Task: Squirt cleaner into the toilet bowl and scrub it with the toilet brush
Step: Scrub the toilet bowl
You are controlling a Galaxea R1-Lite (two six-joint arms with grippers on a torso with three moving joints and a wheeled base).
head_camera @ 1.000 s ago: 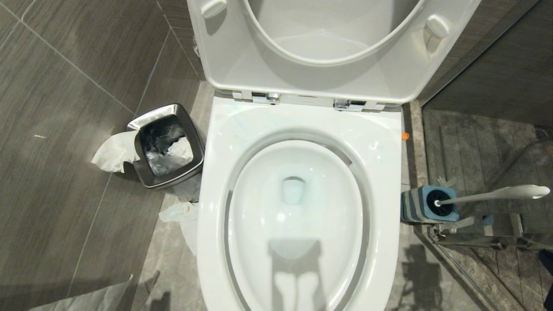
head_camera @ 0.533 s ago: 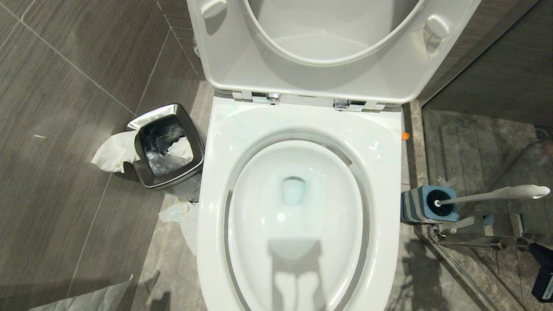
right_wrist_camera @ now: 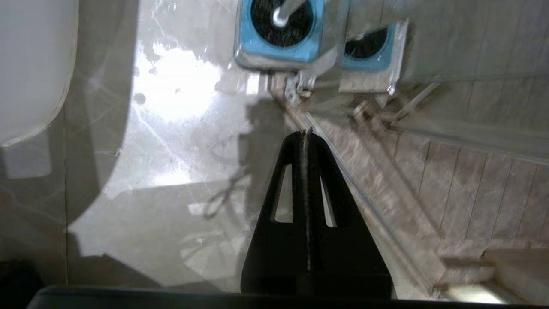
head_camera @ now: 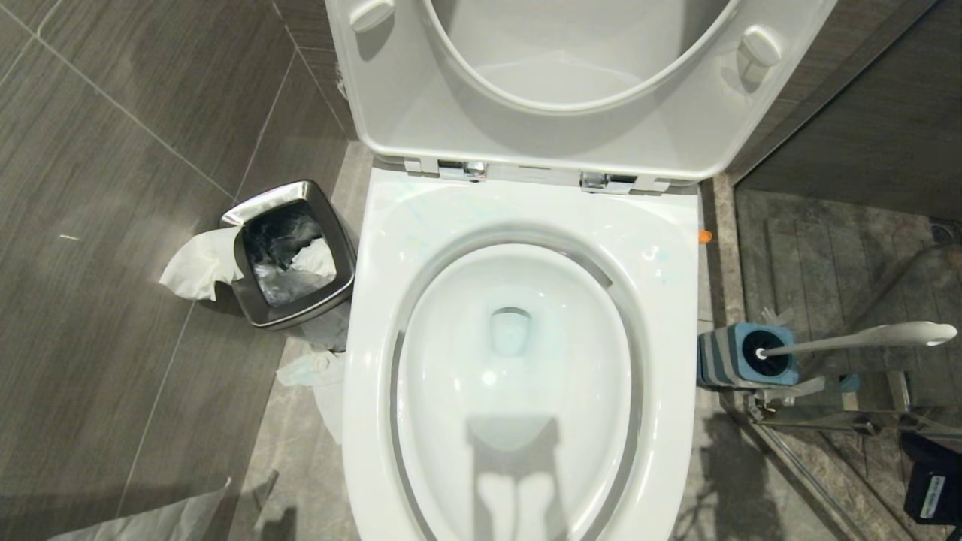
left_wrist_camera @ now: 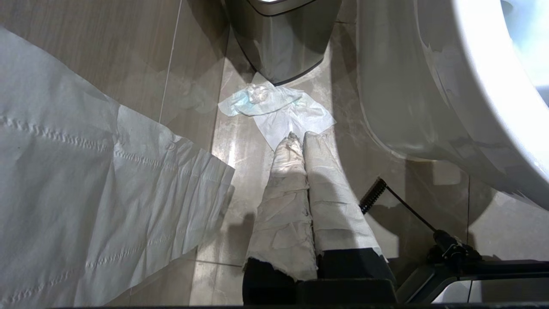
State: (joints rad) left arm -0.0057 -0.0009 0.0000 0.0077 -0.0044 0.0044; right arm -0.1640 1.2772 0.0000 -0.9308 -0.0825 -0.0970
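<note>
Since a second ago, only the right arm point(head_camera: 932, 488) has changed: it has come into the head view at 4 o'clock. The toilet point(head_camera: 518, 361) fills the centre, lid up. At 9 o'clock stands a steel bin point(head_camera: 289, 255), with paper point(head_camera: 199, 263) beside it. At 3 o'clock the brush point(head_camera: 857, 340) sits in its blue holder point(head_camera: 744, 357). The wrist views show pincers: the right pincer point(right_wrist_camera: 305, 133) pressed together short of the holder, the left pincer point(left_wrist_camera: 300, 139), paper-wrapped, closed above floor tissue point(left_wrist_camera: 274, 109).
</note>
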